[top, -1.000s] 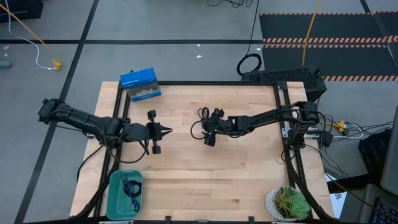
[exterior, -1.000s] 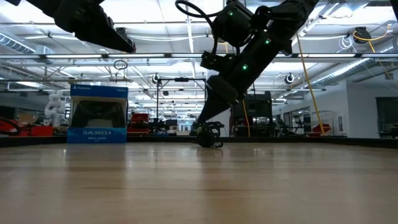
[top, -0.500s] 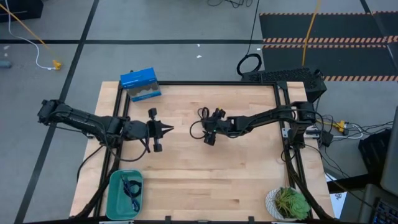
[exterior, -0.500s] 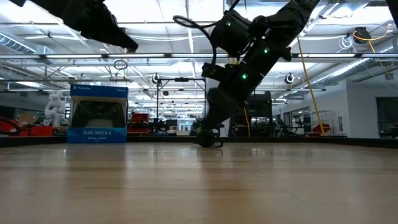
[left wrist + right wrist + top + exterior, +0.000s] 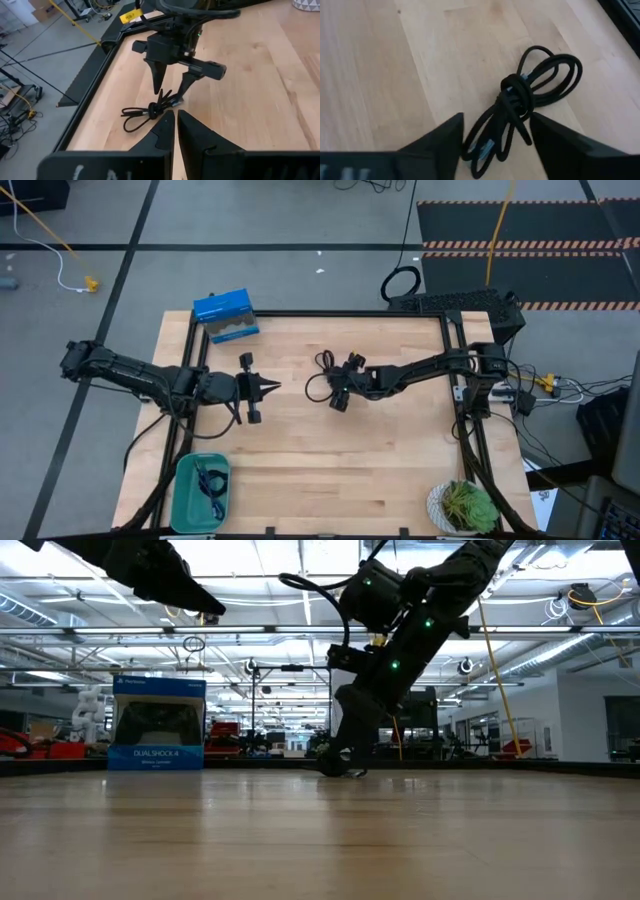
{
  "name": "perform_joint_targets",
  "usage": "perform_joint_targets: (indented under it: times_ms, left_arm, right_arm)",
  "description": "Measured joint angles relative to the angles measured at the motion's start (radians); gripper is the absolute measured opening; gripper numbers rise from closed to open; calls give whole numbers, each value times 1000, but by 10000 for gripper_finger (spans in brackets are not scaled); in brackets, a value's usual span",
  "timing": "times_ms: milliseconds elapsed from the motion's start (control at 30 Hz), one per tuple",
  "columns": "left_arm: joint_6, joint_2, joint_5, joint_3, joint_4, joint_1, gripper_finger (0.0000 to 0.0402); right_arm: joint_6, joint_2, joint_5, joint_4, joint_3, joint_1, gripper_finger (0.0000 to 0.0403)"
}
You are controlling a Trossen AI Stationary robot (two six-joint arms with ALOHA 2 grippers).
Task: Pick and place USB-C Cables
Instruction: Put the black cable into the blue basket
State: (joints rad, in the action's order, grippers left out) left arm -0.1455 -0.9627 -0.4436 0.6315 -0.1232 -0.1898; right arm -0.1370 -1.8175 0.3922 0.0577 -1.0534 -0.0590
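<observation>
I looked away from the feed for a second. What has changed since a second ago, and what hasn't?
The right gripper has sunk a little lower over the black cable bundle lying on the table; its open fingers now straddle the bundle, not yet closed on it. The bundle has not moved. The left gripper stays shut, hovering where it was. The blue box and the teal tray are unchanged.
</observation>
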Motion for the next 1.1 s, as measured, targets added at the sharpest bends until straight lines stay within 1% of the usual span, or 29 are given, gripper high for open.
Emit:
perform_joint_targets:
  times_ms: [133,233,433,600,700,900,1100]
  left_arm:
    - [0,0,0,0,1,0,26]
    - [0,0,0,0,1,0,26]
    - [-3,0,0,0,5,0,26]
    - [-35,0,0,0,32,0,26]
    - [-62,0,-2,0,45,1,26]
    - [-69,0,-20,0,73,2,26]
    - [-7,-5,-20,0,74,2,26]
  right_arm:
    - [-1,0,0,8,0,-8,154]
    - [3,0,-2,10,0,-10,116]
    - [29,9,-4,31,0,-10,57]
    - [59,41,-4,39,1,-10,18]
    - [81,66,-13,48,1,-6,9]
    - [98,135,-118,55,1,-5,21]
    - [121,214,-275,69,1,-5,17]
